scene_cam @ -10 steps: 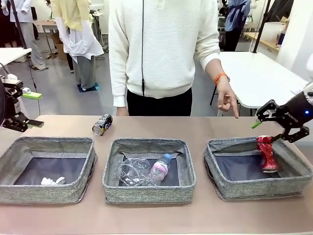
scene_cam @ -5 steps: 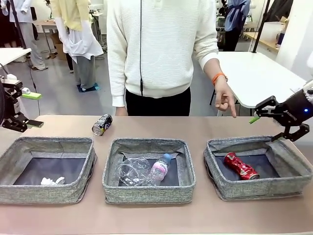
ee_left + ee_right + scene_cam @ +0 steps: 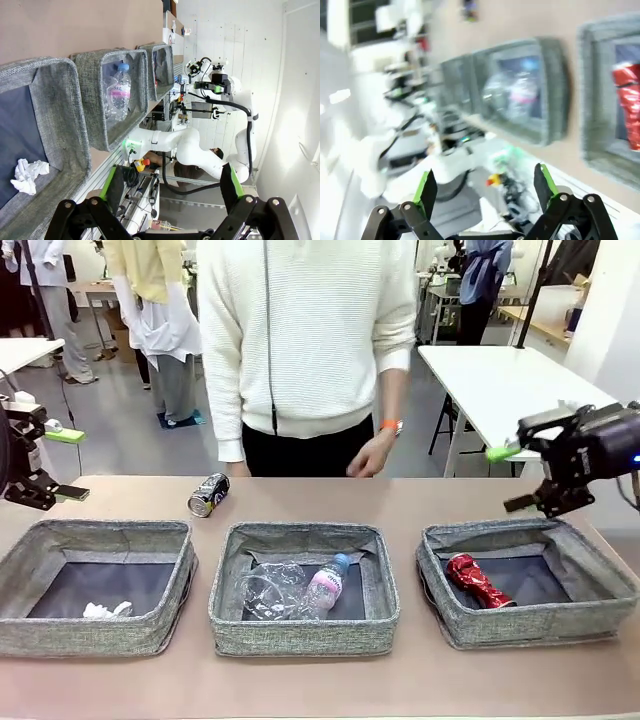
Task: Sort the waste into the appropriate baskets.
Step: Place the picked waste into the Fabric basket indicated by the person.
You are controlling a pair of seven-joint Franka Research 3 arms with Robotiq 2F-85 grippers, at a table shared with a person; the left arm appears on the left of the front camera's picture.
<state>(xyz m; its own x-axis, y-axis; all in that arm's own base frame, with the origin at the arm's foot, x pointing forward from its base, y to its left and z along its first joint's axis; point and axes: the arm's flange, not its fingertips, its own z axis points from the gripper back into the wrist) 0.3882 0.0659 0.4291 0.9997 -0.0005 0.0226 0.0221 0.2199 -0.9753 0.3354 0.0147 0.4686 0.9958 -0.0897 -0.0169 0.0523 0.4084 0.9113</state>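
The red can point(image 3: 478, 580) point(image 3: 629, 105) lies on its side in the right basket point(image 3: 520, 532). Above that basket's far rim my right gripper point(image 3: 512, 478) point(image 3: 485, 187) hangs open and empty. A black-silver can point(image 3: 208, 494) rests on the table behind the left basket point(image 3: 100, 530). That basket holds the white paper ball point(image 3: 105, 610) point(image 3: 27, 175). The bottle point(image 3: 327, 583) point(image 3: 117, 90) and clear cup point(image 3: 268, 590) lie in the middle basket point(image 3: 300, 535). At the table's far left my left gripper point(image 3: 68, 466) point(image 3: 171, 185) stays open, holding nothing.
A person in a white sweater stands at the far side of the table, one hand point(image 3: 372, 455) hanging just above the far edge near the middle. Bare tabletop runs in front of and behind the baskets. The right wrist view is motion-blurred.
My right gripper opened and let the red can fall into the right basket, where it now lies flat. The gripper then rose and turned. The person's pointing hand drew back to the left.
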